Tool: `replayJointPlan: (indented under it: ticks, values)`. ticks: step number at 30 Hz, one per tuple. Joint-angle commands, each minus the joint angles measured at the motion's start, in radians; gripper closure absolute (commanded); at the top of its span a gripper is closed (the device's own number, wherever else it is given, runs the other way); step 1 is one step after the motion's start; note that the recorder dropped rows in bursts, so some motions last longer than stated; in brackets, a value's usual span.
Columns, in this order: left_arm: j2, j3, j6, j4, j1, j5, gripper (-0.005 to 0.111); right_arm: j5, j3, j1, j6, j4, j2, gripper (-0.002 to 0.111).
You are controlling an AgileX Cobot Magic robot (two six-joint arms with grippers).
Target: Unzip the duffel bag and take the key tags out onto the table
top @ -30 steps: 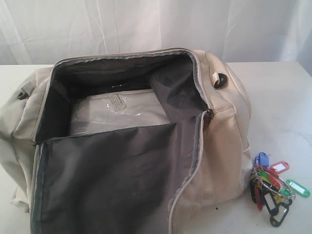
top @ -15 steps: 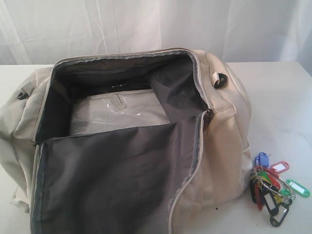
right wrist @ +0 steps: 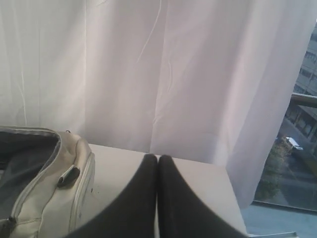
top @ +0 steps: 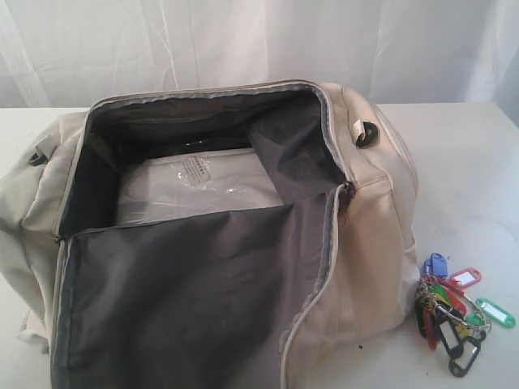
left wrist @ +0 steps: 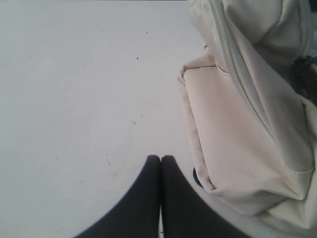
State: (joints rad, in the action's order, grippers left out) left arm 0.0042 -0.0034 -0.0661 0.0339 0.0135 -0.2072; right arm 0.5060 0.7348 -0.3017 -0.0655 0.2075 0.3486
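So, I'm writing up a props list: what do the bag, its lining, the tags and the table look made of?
Bag: cream woven fabric, matte, likely canvas or polyester; it creases and slumps softly. Lining: thin dark grey cloth, wrinkled. Tags: hard-looking plastic, bright colours with glossy glints. Table: smooth white hard surface, matte; laminate or paint, cannot tell.

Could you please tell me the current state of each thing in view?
duffel bag: unzipped, lying wide open.
key tags: out of the bag, lying on the table beside it.
left hand: shut, holding nothing.
right hand: shut, holding nothing.
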Motion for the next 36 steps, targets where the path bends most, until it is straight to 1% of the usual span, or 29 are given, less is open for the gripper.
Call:
replayJointPlan:
  ticks: [1, 6, 12, 18, 24, 29, 33, 34, 35, 36]
  values:
    - [-0.004, 0.003, 0.004, 0.011, 0.005, 0.005, 0.107, 0.022, -0.007, 0.027, 0.043, 0.013, -0.046, 0.108]
    - [-0.004, 0.003, 0.004, 0.011, 0.005, 0.005, 0.107, 0.044, -0.015, 0.077, 0.043, 0.012, -0.088, 0.108]
    - [-0.004, 0.003, 0.004, 0.011, 0.005, 0.005, 0.107, 0.031, -0.134, 0.104, 0.045, -0.004, -0.12, 0.108]
    - [-0.004, 0.003, 0.004, 0.011, 0.005, 0.005, 0.107, -0.113, -0.321, 0.104, 0.045, -0.083, -0.163, 0.108]
    - [-0.004, 0.003, 0.004, 0.011, 0.005, 0.005, 0.107, -0.212, -0.505, 0.104, 0.045, -0.142, -0.214, 0.108]
    - [-0.004, 0.003, 0.004, 0.011, 0.005, 0.005, 0.107, -0.376, -0.656, 0.104, 0.038, -0.195, -0.26, 0.108]
    - [-0.004, 0.003, 0.004, 0.011, 0.005, 0.005, 0.107, -0.378, -0.735, 0.104, 0.031, -0.216, -0.306, 0.108]
    - [-0.004, 0.003, 0.004, 0.011, 0.005, 0.005, 0.107, -0.357, -0.735, 0.104, 0.031, -0.216, -0.324, 0.108]
    - [-0.004, 0.003, 0.004, 0.011, 0.005, 0.005, 0.107, -0.285, -0.735, 0.104, 0.031, -0.208, -0.341, 0.108]
    - [-0.004, 0.003, 0.004, 0.011, 0.005, 0.005, 0.107, -0.282, -0.735, 0.104, 0.033, -0.208, -0.349, 0.108]
